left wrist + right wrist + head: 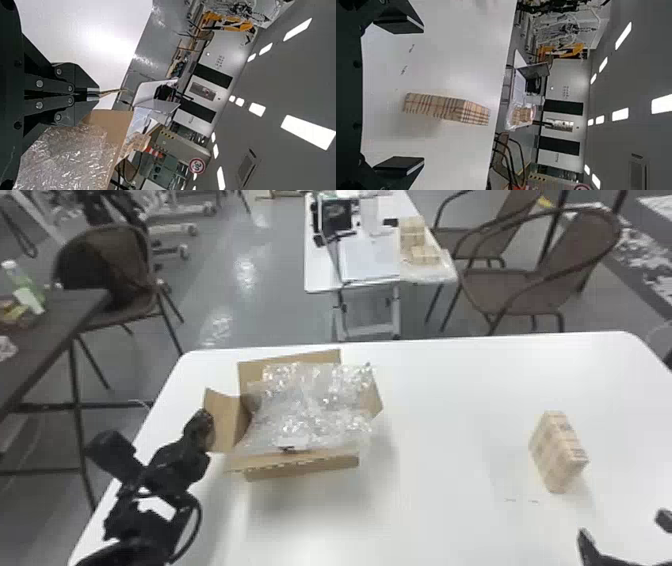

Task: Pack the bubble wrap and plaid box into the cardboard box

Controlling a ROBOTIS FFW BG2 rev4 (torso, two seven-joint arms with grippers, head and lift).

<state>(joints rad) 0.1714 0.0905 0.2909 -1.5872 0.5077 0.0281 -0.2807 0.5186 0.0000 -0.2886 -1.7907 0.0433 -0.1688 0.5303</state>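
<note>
A: Grippers?
B: Right gripper: near right, jaws wide apart. Left gripper: near left, jaws pinched on the left flap.
A: Plaid box?
B: Plaid box stands on a narrow side on the right of the counter, well apart from the cardboard box.
A: Wrap?
B: Bubble wrap is in the cardboard box, left side, bulging above it. Flaps open.
A: Far end?
B: White table, brown chairs to its right.
</note>
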